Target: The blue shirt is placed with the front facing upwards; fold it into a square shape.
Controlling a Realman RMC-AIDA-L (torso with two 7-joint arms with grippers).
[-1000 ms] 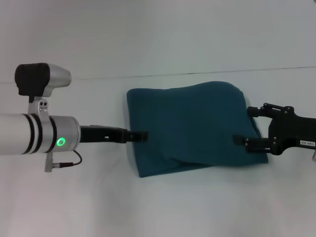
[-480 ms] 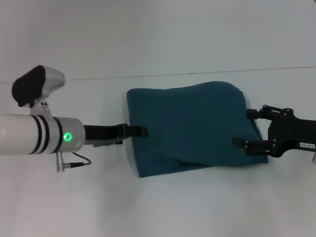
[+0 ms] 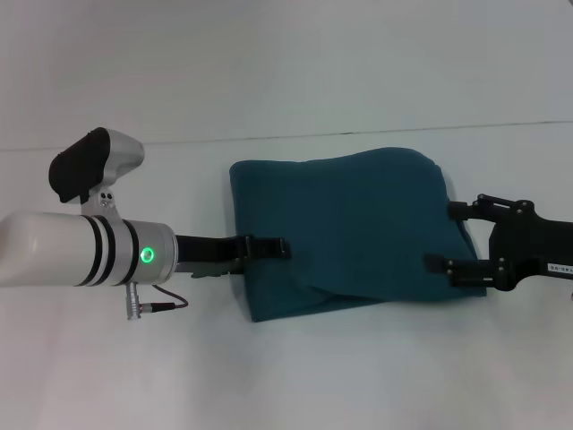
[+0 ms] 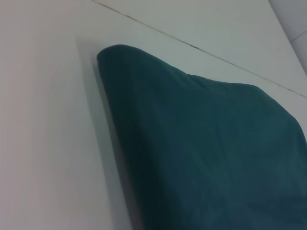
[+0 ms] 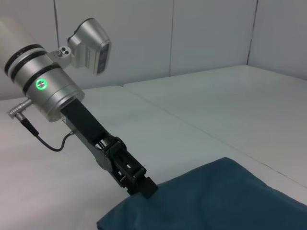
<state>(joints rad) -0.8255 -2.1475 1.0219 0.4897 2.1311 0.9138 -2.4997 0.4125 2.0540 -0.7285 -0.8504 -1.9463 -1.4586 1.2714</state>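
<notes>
One blue shirt [image 3: 345, 233] lies folded into a soft, rumpled block on the white desk [image 3: 269, 72], between two tools; its lettering and collar are hidden. The left tool [image 3: 273, 245] is open, its tip on the shirt's near edge; it pinches no cloth. The right tool [image 3: 443, 235] stands open, its dark fingers [image 3: 439, 262] at the opposite edge, holding nothing.

- shirt [image 3: 349, 233] showing as soft matt teal cloth, slightly fuzzy, lying in smooth folds
- table [image 3: 358, 376] looking like smooth white matt surface, thin dark seam running across
- left gripper [image 3: 273, 245] looking like matt black plastic or metal
- left arm [image 3: 72, 260] shining as glossy white shell with satin silver metal collar
- right gripper [image 3: 448, 235] appearing matt black
</notes>
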